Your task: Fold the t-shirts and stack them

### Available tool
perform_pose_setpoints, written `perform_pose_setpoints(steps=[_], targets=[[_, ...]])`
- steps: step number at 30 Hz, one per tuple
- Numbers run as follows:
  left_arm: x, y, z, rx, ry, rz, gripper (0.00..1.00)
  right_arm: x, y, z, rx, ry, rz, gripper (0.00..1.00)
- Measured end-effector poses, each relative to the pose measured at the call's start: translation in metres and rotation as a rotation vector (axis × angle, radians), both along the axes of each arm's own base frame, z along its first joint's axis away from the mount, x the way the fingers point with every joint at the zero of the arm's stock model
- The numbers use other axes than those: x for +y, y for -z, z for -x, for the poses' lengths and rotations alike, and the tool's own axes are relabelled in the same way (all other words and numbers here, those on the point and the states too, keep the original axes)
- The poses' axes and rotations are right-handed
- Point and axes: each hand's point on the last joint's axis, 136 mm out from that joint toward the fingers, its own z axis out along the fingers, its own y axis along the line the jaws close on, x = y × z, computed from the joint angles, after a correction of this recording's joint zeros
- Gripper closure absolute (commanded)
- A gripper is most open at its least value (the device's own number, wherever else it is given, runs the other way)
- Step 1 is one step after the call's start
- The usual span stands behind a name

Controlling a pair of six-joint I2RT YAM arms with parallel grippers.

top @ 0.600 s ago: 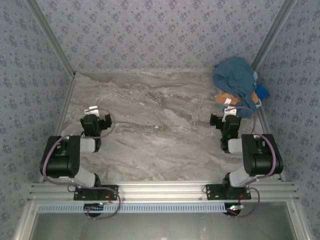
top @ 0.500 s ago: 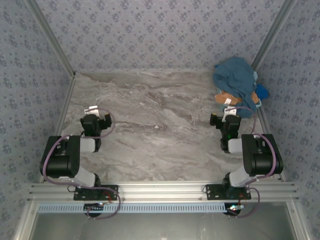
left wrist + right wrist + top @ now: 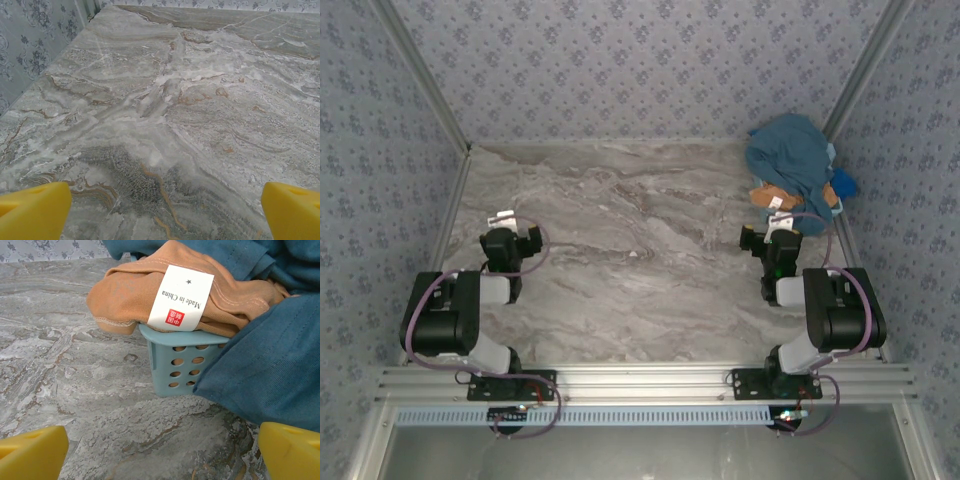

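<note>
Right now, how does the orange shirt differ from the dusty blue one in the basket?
The orange shirt shows a white label; the dusty blue shirt shows none. The dusty blue shirt lies on top and hangs down the side of the basket; the orange shirt just overhangs its rim. Both are crumpled, unfolded.

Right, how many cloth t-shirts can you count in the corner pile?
3: dusty slate-blue t-shirt draped on top, orange-brown t-shirt under it, bright blue t-shirt at the pile's right edge; more may be hidden.

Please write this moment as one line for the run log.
left gripper: open, above table | right gripper: open, facing basket | orange-brown t-shirt: overhanging basket rim | slate-blue t-shirt: draped over basket | folding: not started
</note>
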Motion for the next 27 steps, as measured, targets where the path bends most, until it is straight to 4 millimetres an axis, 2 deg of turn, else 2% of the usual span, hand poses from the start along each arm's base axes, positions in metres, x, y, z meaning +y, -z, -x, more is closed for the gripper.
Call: perform_pose_setpoints(steps=[4, 6, 8, 10, 11, 12, 15, 19, 21, 22, 24, 25, 26, 27], targets=[[0.000, 0.000, 0.000, 0.001, 0.002, -0.002, 0.02, -0.001, -0.003, 0.000, -0.021, 0.004, 0.004, 0.00], [-0.002, -0.002, 0.003, 0.016, 0.005, -0.018, 0.02, -0.001, -0.006, 0.008, -0.053, 0.021, 0.019, 0.00], [-0.010, -0.015, 0.007, 0.005, 0.017, -0.048, 0.02, 0.005, -0.004, 0.021, -0.064, 0.019, 0.065, 0.00], [-0.022, -0.044, 0.010, -0.057, 0.034, -0.064, 0.02, 0.014, -0.011, 0.033, -0.079, 0.008, 0.117, 0.00], [-0.027, -0.059, 0.012, -0.091, 0.035, -0.067, 0.02, 0.019, -0.021, 0.035, -0.102, 0.003, 0.133, 0.00], [-0.029, -0.073, 0.015, -0.122, 0.030, -0.070, 0.02, 0.022, -0.036, 0.037, -0.142, 0.007, 0.136, 0.00], [-0.036, -0.114, 0.023, -0.208, 0.006, -0.070, 0.02, 0.023, -0.106, 0.039, -0.308, 0.050, 0.112, 0.00], [-0.053, -0.162, 0.033, -0.277, 0.001, -0.054, 0.02, 0.035, -0.217, 0.033, -0.436, 0.087, 0.028, 0.00], [-0.051, -0.184, 0.035, -0.251, -0.052, 0.041, 0.02, 0.036, -0.277, 0.028, -0.452, 0.103, -0.089, 0.00], [-0.043, -0.199, 0.036, -0.229, -0.104, 0.112, 0.02, 0.029, -0.304, 0.029, -0.463, 0.129, -0.161, 0.00], [-0.024, -0.232, 0.037, -0.249, -0.176, 0.255, 0.02, 0.009, -0.335, 0.033, -0.489, 0.152, -0.269, 0.00], [-0.013, -0.243, 0.038, -0.264, -0.200, 0.325, 0.02, -0.008, -0.338, 0.034, -0.479, 0.176, -0.308, 0.00], [-0.005, -0.247, 0.037, -0.262, -0.220, 0.375, 0.02, -0.022, -0.335, 0.035, -0.461, 0.211, -0.334, 0.00], [0.001, -0.245, 0.036, -0.237, -0.237, 0.421, 0.02, -0.036, -0.325, 0.032, -0.402, 0.256, -0.361, 0.00]])
